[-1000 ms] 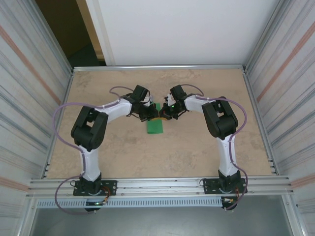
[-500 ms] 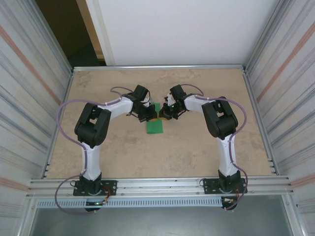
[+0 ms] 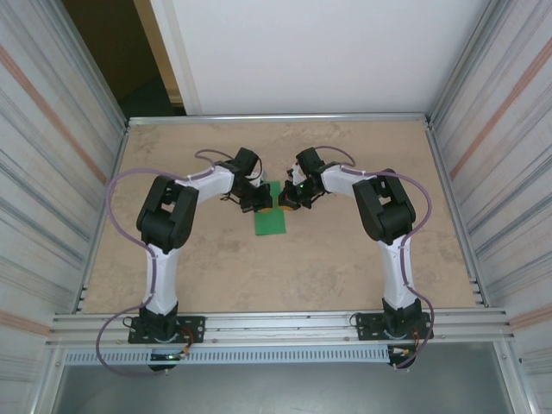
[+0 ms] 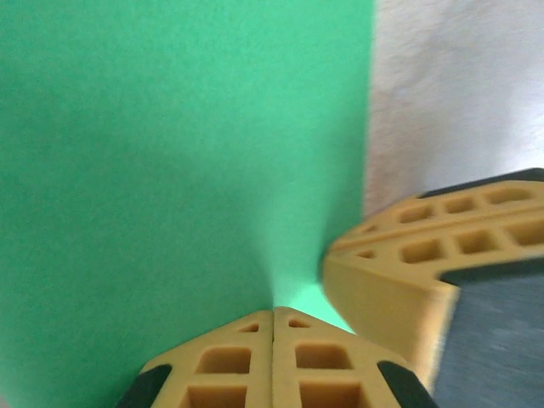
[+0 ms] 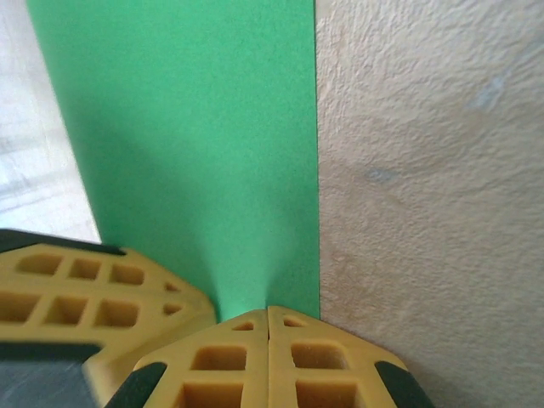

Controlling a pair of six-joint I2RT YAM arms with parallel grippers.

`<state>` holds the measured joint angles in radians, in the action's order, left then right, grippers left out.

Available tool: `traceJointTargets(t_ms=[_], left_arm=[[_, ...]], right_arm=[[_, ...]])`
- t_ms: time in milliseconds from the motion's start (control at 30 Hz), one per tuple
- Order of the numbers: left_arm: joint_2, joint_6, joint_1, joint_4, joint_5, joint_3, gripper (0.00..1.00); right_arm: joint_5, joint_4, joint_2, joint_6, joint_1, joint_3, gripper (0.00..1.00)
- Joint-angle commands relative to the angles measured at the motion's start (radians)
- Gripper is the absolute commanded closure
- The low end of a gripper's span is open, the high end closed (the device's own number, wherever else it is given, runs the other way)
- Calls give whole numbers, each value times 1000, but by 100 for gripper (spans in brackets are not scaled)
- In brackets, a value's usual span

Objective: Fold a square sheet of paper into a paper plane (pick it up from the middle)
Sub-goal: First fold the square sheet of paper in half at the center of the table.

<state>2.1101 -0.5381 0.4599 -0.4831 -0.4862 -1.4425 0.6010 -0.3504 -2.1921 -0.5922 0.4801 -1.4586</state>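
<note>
Fold step: pressing on thin bright green paper sheet (image 3: 270, 224).
Left hand (image 4: 272, 313) and right hand (image 5: 268, 310) are pressing on its top face, fingertips closed; next, likely the left moving off to the left while the right stays on the paper.

No text, label, brand, number or sign can be read anywhere. The thin bright green square sheet of paper (image 3: 269, 222), lying mid-way across the tan speckled tabletop (image 3: 345, 267), has a plain, unmarked face.
</note>
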Motion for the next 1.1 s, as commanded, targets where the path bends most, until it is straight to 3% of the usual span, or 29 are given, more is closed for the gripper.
traceJointTargets(t_ms=[0, 233, 533, 667, 900, 1067], left_arm=[[7, 69, -24, -36, 15, 5, 99], [-9, 98, -69, -10, 22, 68, 99], [-85, 99, -199, 60, -139, 215, 97], [-141, 111, -233, 39, -119, 241, 97], [-230, 62, -185, 130, -170, 230, 97], [-149, 23, -113, 181, -190, 171, 97]], right_arm=[[-230, -157, -133, 17, 25, 63, 100], [-252, -176, -141, 15, 28, 62, 100], [-290, -221, -155, 25, 29, 48, 100], [-297, -239, -154, 28, 29, 40, 100], [-285, -239, -147, 25, 35, 37, 100], [-283, -239, -149, 20, 38, 38, 100]])
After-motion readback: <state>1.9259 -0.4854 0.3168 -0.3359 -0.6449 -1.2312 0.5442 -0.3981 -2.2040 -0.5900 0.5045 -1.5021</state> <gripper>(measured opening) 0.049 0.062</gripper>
